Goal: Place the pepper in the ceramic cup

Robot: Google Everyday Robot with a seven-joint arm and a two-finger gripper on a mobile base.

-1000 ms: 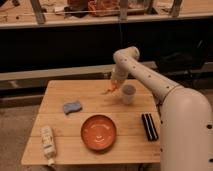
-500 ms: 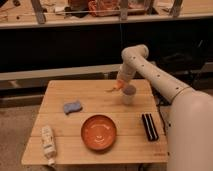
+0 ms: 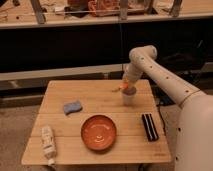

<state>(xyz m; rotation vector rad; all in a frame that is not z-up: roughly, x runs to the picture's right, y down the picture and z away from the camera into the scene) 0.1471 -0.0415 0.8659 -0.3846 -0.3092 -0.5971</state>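
Note:
The small white ceramic cup (image 3: 128,98) stands upright on the right rear part of the wooden table (image 3: 95,100). My gripper (image 3: 126,86) hangs just above the cup's rim, at the end of the white arm reaching in from the right. It is shut on the slim orange pepper (image 3: 123,89), which pokes out to the left over the cup's mouth. The pepper's lower end sits at or just above the rim; I cannot tell whether it touches the cup.
An orange bowl (image 3: 99,132) sits at the front middle of the table. A blue sponge (image 3: 73,107) lies to the left, a white bottle (image 3: 48,142) at the front left corner, and a black block (image 3: 149,126) at the front right. A shelf runs behind the table.
The gripper has carried the pepper to the right, from left of the cup to directly over its mouth. The arm has swung right with it.

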